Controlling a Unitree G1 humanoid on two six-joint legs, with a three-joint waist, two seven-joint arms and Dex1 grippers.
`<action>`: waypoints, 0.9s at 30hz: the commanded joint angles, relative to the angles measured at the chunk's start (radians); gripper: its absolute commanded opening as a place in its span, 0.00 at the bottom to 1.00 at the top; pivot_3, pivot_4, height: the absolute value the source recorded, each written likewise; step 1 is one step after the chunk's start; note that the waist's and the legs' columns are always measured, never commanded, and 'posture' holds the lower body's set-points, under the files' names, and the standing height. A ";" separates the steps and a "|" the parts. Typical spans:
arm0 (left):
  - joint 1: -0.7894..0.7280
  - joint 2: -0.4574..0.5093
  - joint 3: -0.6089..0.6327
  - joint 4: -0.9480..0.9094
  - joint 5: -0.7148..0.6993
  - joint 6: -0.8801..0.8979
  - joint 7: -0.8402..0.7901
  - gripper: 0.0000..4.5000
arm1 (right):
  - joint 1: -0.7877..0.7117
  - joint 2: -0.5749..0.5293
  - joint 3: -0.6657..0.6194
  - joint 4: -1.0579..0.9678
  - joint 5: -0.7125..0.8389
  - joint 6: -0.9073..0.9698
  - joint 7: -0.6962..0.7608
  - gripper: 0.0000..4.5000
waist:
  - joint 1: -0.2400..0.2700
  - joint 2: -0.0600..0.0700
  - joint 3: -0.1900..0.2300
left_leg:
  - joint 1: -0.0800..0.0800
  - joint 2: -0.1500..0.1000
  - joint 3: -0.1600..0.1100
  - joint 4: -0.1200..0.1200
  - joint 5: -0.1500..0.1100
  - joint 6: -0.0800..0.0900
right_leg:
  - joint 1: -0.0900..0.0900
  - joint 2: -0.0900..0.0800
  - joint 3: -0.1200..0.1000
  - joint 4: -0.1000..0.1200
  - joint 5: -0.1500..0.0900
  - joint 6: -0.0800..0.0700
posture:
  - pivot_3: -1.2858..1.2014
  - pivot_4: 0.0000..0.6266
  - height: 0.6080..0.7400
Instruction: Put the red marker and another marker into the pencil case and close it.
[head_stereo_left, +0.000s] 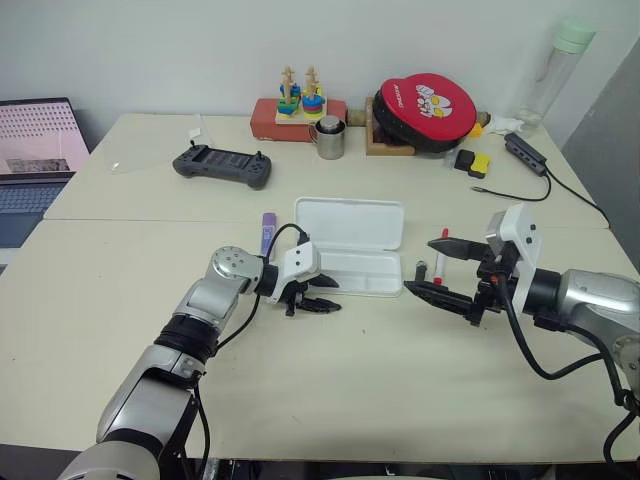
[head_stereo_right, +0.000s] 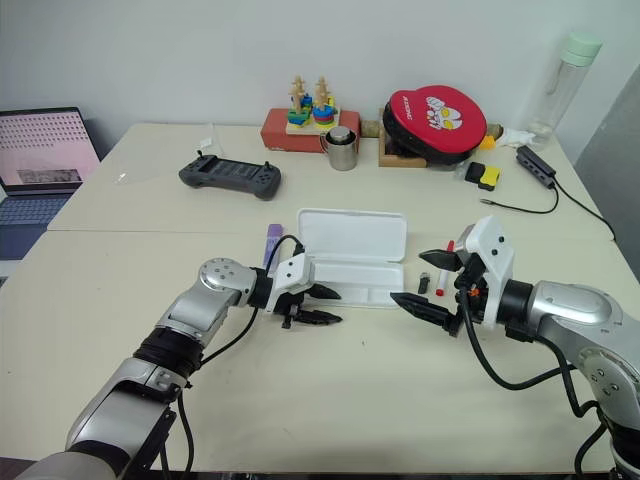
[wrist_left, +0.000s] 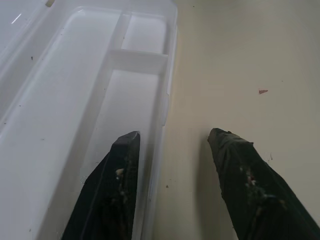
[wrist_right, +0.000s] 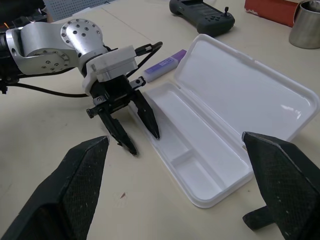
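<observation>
The case (head_stereo_left: 350, 245) lay open on the table, lid back, tray empty. Neither marker was in it: the purple marker (head_stereo_left: 267, 231) lay just beside its left end, the red marker (head_stereo_left: 441, 264) near its right end. The left gripper (head_stereo_left: 312, 297) straddled the tray's near wall, fingers parted, gripping nothing. The right gripper (head_stereo_left: 440, 268) hovered wide open, empty. Loading and closing remained.
</observation>
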 joint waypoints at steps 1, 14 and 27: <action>-0.008 -0.005 0.008 -0.006 0.007 -0.007 -0.001 0.28 | -0.002 -0.015 -0.037 -0.035 0.022 -0.012 0.002 1.00 | 0.000 0.000 0.000 | 0.000 0.000 0.000 0.000 0.000 0.000 | 0.000 0.000 0.000 0.000 0.000 0.000 | 0.52 0.24 1.00; 0.046 0.039 0.044 -0.142 -0.017 0.057 0.008 0.01 | 0.007 -0.029 -0.050 -0.043 0.045 -0.012 0.002 1.00 | -0.001 0.000 0.000 | 0.000 0.000 0.000 0.000 0.000 0.000 | 0.000 0.000 0.000 0.000 0.000 0.000 | 0.52 0.24 1.00; 0.308 0.221 0.082 -0.649 -0.149 0.318 0.002 0.01 | 0.056 -0.078 -0.029 -0.048 0.055 -0.007 0.035 1.00 | 0.008 0.000 0.000 | 0.000 0.001 0.000 -0.001 0.000 0.000 | 0.000 -0.002 0.001 -0.001 0.000 0.000 | 0.52 0.24 1.00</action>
